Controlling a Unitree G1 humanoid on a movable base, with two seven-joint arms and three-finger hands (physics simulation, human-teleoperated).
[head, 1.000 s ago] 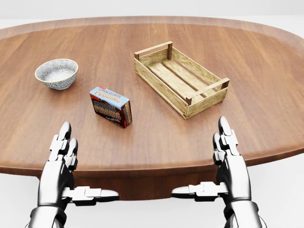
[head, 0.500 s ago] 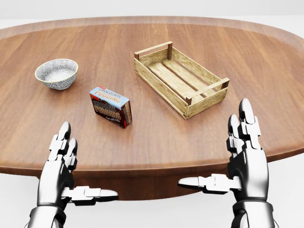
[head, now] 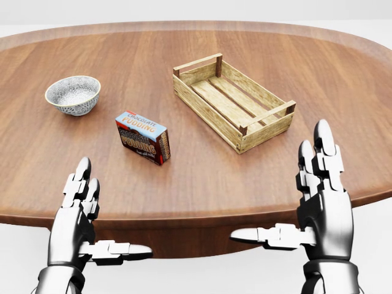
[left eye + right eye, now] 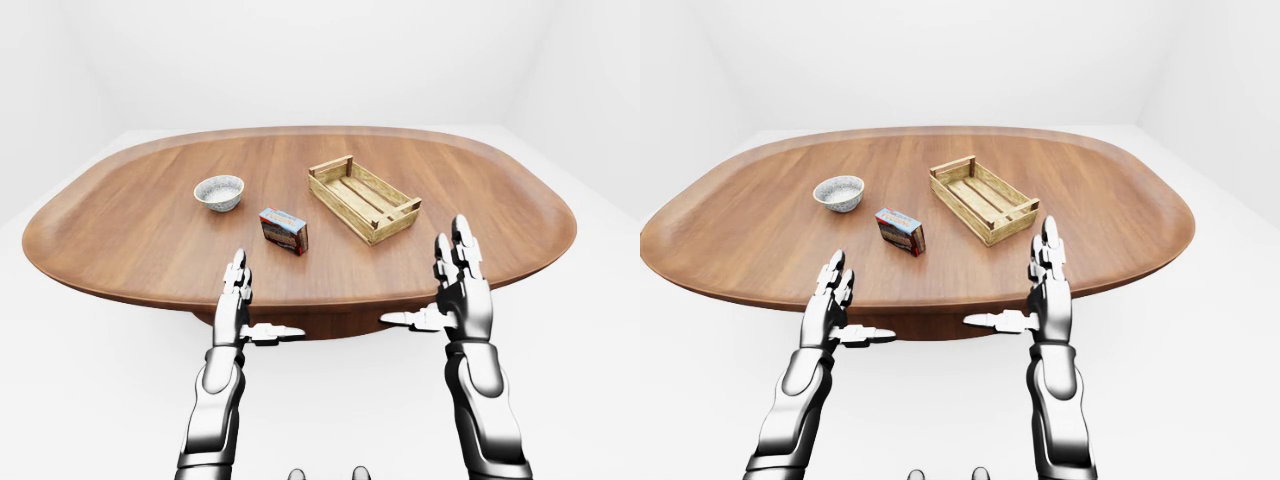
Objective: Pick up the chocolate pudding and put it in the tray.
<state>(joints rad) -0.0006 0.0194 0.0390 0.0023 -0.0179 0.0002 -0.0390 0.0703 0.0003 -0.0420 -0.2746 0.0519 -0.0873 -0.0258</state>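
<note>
A brown oval table (image 3: 202,177) is carrying the chocolate pudding (image 3: 143,137) beside the tray (image 3: 231,101) — up-right of the left hand (image 3: 79,211), the nearer one; right hand (image 3: 318,196) too is spreading empty fingers.

Pudding box (image 3: 143,137) red-brown, light-blue top; bowl (image 3: 73,94) grey-speckled white; tray (image 3: 233,101) pale wood; table (image 3: 184,177) reddish-brown.

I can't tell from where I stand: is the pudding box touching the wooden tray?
Apart. In the head view, bare table shows between the chocolate pudding box and the wooden tray; the box stands to the tray's left.
</note>
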